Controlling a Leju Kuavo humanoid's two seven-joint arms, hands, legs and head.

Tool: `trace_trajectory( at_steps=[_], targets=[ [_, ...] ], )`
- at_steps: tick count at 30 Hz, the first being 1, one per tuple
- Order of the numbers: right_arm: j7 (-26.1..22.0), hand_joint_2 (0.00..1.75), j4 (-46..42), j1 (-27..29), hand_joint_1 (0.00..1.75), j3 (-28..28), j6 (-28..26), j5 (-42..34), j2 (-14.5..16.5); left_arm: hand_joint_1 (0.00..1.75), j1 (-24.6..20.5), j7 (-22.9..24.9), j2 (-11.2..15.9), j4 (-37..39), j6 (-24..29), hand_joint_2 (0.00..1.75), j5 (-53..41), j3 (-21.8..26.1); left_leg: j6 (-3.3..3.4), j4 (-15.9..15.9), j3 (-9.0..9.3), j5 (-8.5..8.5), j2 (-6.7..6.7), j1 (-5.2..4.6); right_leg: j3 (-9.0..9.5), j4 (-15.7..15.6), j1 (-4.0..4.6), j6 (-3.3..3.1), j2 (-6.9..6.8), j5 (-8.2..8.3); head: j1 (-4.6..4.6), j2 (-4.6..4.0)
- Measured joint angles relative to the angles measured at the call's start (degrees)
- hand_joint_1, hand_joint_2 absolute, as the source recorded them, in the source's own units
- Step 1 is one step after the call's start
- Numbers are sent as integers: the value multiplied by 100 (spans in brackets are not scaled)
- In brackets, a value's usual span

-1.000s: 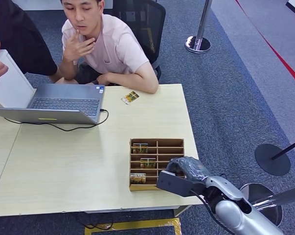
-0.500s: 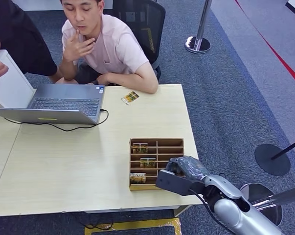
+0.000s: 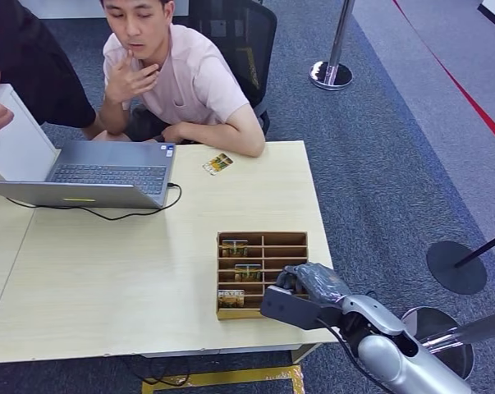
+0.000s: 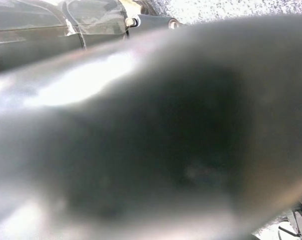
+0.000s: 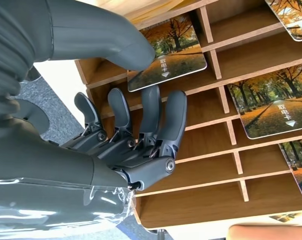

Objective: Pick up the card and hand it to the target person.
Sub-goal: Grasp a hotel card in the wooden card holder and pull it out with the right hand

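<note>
The right robot hand (image 3: pixel 301 294), matte grey with a ribbed cover and dark jointed fingers, sits over the near right corner of a slatted wooden tray (image 3: pixel 288 240) on the pale wood-grain worktop (image 3: pixel 108 263); its fingers are spread apart and curled loosely into the slots, holding nothing, the thick thumb tip touching the edge of a glossy card (image 5: pixel 168 55) printed with autumn trees. More such cards stand leaning in other slots, and another card (image 3: pixel 217 163) rests loose near the seated person (image 3: pixel 182 74). I cannot tell the left robot hand's state: its wrist view is a dark blur.
</note>
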Motion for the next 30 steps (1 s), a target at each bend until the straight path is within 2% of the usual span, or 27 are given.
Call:
trace_trajectory(
  at_steps=[20, 30],
  targets=[
    [0, 175, 0, 0, 112, 0, 0, 0, 0, 0, 0, 0, 0, -2, 0, 0, 0, 0, 0, 0, 0, 0, 0, 0, 0, 0, 0, 0, 0, 0, 0, -1],
    [0, 175, -2, 4, 120, 0, 0, 1, 0, 0, 0, -1, 0, -2, -8, 0, 0, 0, 0, 0, 0, 0, 0, 0, 0, 0, 0, 0, 0, 0, 0, -1]
  ],
)
